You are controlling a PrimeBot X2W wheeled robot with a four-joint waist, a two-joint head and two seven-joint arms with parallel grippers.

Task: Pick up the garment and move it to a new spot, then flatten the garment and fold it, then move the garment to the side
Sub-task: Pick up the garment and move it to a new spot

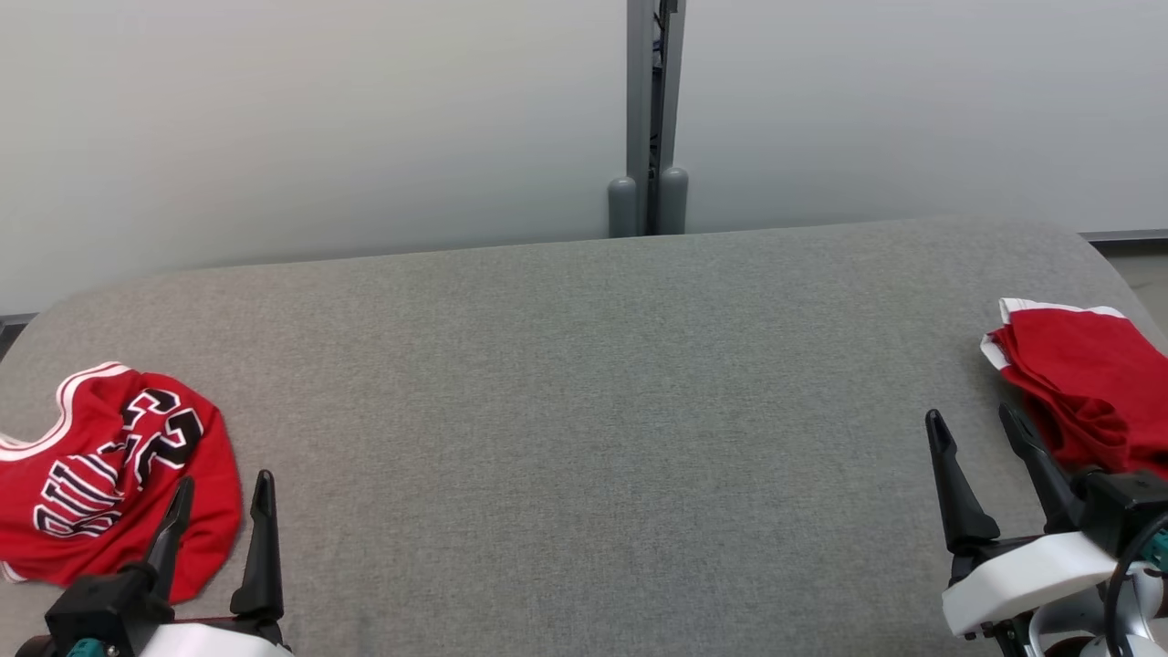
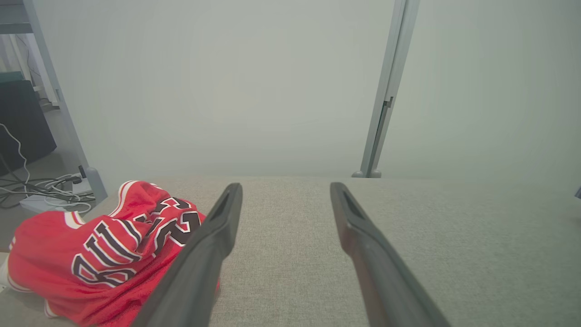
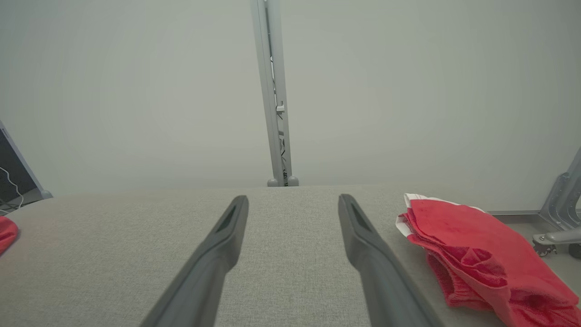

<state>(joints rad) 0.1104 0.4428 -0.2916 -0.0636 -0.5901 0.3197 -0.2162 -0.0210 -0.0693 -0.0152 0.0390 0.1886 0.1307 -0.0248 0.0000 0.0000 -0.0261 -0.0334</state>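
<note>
Grey padded tabletop against a pale wall, with a wide open middle. Head view: crumpled red jersey at the left edge, folded red garment at the right edge. Left wrist view: left gripper spread, empty, jersey beside it. Right wrist view: right gripper spread, empty, near the folded garment.
</note>
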